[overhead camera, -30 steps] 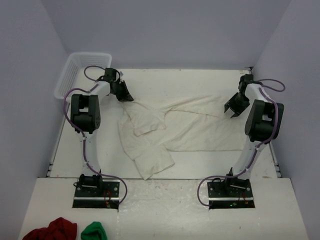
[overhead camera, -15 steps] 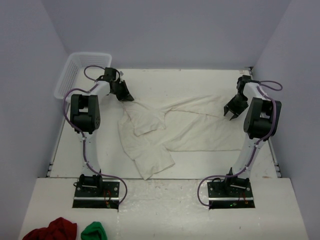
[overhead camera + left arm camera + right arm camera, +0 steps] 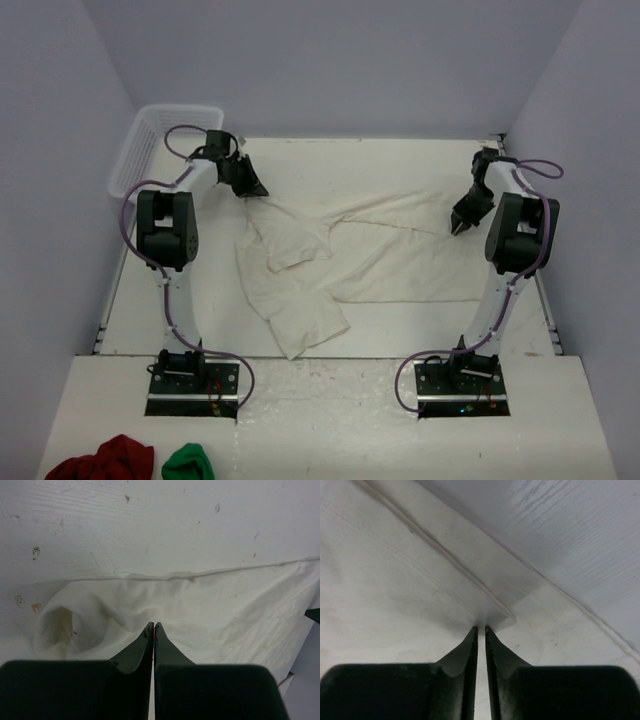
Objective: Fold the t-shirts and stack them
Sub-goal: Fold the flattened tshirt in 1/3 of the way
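- Top external view: a plain off-white cotton t-shirt [image 3: 390, 262] is spread, rumpled, on the white bench [image 3: 380, 165].
- Just above it are the left hand [image 3: 258, 190] and the right hand [image 3: 458, 226], both closed narrow.
- Even tension should be applied for flattening.

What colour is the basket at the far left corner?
White; the basket shows best in the top external view.

Off-white t-shirt [image 3: 400, 255], red cloth [image 3: 100, 460], green cloth [image 3: 188, 465]
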`<state>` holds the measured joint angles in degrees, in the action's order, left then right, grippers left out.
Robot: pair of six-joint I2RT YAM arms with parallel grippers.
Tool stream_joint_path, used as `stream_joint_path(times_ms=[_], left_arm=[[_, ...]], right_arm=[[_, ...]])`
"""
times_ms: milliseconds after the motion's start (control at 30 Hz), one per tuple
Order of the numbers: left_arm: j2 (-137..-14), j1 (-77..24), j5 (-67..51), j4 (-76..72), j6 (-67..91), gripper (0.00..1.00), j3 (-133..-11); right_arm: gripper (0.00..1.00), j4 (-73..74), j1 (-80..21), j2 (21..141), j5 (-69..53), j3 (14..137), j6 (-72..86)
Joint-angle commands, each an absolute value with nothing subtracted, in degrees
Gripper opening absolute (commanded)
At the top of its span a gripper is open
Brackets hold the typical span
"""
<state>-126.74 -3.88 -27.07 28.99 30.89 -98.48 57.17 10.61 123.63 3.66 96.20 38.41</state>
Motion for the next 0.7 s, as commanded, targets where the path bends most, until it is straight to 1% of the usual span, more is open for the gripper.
stream_joint_path(times_ms=[0, 67, 100, 167, 233, 400, 533, 667], left_arm=[[-123.75, -4.22, -29.18, 29.53, 31.73, 0.0, -97.21], [-123.49, -4.22, -29.36, 29.27, 31.73, 0.0, -96.33], [-123.4, -4.22, -29.36, 29.01, 31.73, 0.0, -95.98], [-123.14, -4.22, -29.18, 28.83, 31.73, 0.0, -95.02], [-122.87, -4.31, -29.35, 28.83, 31.73, 0.0, -94.75], [-122.08, -4.31, -29.09, 29.09, 31.64, 0.0, -94.39], [-121.47, -4.39, -29.09, 29.44, 31.64, 0.0, -94.31], [-121.11, -4.39, -28.74, 29.79, 31.46, 0.0, -94.13]], right_arm=[[0.17, 57.58, 10.2, 122.7, 3.01, 97.65, 39.64], [0.23, 53.99, 9.85, 118.25, 0.36, 92.57, 41.03], [0.3, 48.57, 9.67, 116.12, -1.82, 87.59, 41.48], [0.37, 40.48, 9.58, 110.51, -6.04, 83.08, 44.27], [0.38, 38.5, 9.67, 108.99, -8.07, 80.26, 45.7], [0.4, 38.14, 9.76, 110.47, -9.75, 80.33, 48.43], [0.4, 38.5, 9.76, 111.18, -7.3, 80.16, 49.04], [0.4, 42.27, 9.75, 112.41, -5.54, 81.21, 50.79]])
